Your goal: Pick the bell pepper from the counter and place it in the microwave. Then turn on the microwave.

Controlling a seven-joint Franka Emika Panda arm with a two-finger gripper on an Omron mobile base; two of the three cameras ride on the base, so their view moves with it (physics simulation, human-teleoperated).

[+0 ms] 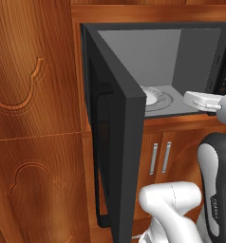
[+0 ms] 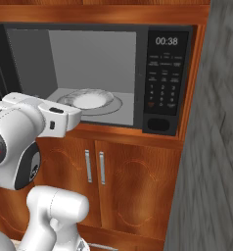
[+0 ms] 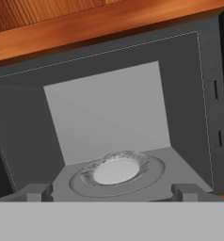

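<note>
My gripper (image 3: pixel 114 192) sits just in front of the microwave (image 2: pixel 160 78), level with the cavity floor; its two finger tips (image 3: pixel 38 192) stand wide apart with nothing between them. From the base cameras my own wrist covers the fingers, so their spread reads from the hand view alone.

The microwave door (image 1: pixel 119 142) is swung fully open to the left of the cavity, edge-on in the left base view, where it hides the left part of the interior and cuts off part of the glass turntable (image 2: pixel 88 100). The turntable lies in the middle of the grey floor with a plate on it. I cannot make out the bell pepper anywhere.

The display (image 2: pixel 166 41) right of the cavity reads 00:38; the keypad (image 2: pixel 162 83) labels beneath it are too small to read. Below the microwave stand wooden cabinet doors (image 2: pixel 123 186) with two vertical metal handles (image 2: pixel 102 167). A grey wall (image 2: pixel 211 147) rises close on the microwave's right.
</note>
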